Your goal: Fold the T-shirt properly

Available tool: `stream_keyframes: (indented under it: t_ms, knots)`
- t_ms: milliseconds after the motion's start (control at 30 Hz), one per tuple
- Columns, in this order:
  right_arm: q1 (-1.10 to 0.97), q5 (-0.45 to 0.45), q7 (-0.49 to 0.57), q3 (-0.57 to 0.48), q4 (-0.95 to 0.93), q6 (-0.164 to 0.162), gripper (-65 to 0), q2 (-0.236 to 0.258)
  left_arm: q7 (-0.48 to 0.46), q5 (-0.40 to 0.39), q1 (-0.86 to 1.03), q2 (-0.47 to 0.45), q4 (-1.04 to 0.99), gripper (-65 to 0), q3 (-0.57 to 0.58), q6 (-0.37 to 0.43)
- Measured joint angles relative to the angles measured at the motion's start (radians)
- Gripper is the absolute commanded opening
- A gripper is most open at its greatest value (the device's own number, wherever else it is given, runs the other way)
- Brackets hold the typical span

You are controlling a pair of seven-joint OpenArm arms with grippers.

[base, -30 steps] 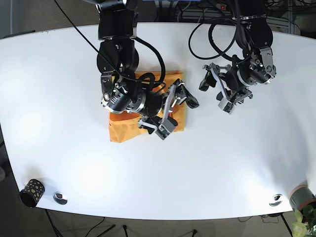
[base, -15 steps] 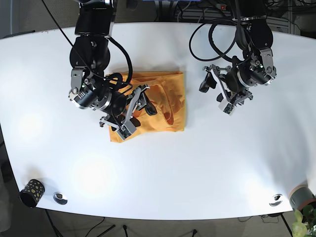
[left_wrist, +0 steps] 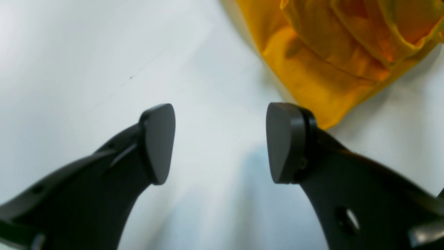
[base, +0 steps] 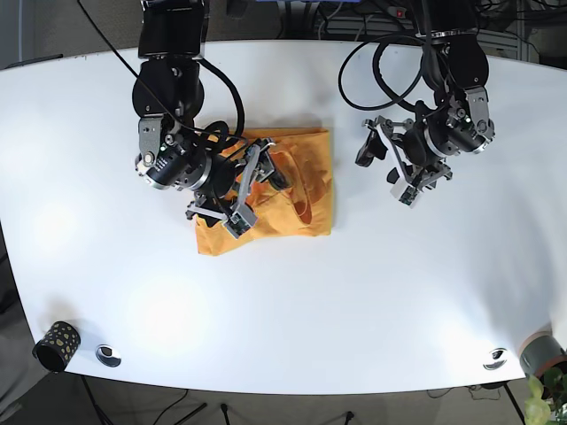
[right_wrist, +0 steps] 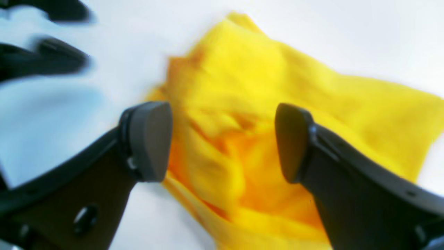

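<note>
Shirt (base: 283, 190) lies on the white bench (base: 372, 301) as a compact orange rectangle, left of centre in the base view. Judged state: main folds done; top layer bunched and wrinkled near the middle, edges not square. Remaining: flatten or one tidy-up fold, then clear both arms.

Right fingers (right_wrist: 222, 142) apart, nothing between them. In the right wrist view the rumpled cloth sits directly beyond the gap; view blurred, so contact cannot be told. Base view puts this gripper over the shirt's left half.

Left fingers (left_wrist: 220, 144) apart, empty, over bare bench. A shirt corner (left_wrist: 322, 114) shows just behind one pad; base view shows this arm well apart from the cloth.
</note>
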Motion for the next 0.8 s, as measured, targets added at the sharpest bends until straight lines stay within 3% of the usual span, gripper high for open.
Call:
stream_keyframes:
  t_ms: [267,533,800]
  knots:
    - [0.002,-0.152,0.077,-0.052,0.0,0.0,-20.6,-0.053,0.0,0.0,0.003,-0.005,0.0,-26.7,0.0,0.0]
    - [-0.002,-0.161,0.082,-0.073,0.0,0.005,-20.6,-0.056,0.0,0.0,0.003,-0.005,-0.053,-26.7,0.0,0.0]
    - [0.001,-0.165,0.167,-0.073,-0.076,0.005,-22.5,-0.062,0.0,0.0,0.002,-0.005,-0.053,-26.7,0.0,0.0]
